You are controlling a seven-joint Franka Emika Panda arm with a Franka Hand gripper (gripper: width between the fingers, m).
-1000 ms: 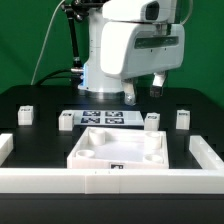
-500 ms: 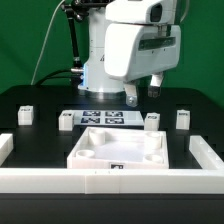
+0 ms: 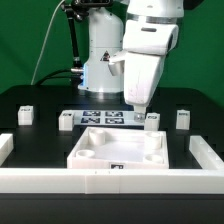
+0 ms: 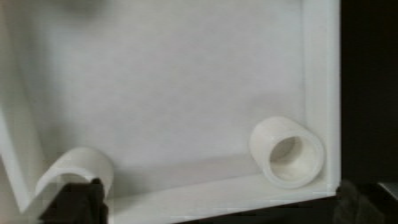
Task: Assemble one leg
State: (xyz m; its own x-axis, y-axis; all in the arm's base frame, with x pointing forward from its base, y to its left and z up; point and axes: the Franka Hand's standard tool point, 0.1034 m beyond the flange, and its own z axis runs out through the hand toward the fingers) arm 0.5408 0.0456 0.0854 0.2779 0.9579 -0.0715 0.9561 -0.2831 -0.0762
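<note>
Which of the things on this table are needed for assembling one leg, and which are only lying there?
Needed: gripper; leg nearest it, probably; square plate with sockets.
Lying about: three other legs, spare for now; marker board; border rails.

My exterior camera sits off the arm, in front of the table (image 3: 40, 100) and a little above it. It faces the arm's base (image 3: 100, 60) and the green backdrop (image 3: 28, 40) behind. It stands far enough back that I see the gripper (image 3: 139, 108) and everything around it, out to the border rail (image 3: 110, 181) nearest the lens.

My wrist camera rides with the gripper and looks down past it. It is so near the white plate (image 3: 100, 158) that the plate fills most of the picture, with two round sockets (image 4: 285, 150) showing. The two views share this plate and the gripper's fingers: the plate whole in the exterior view, one part up close in the wrist view.
</note>
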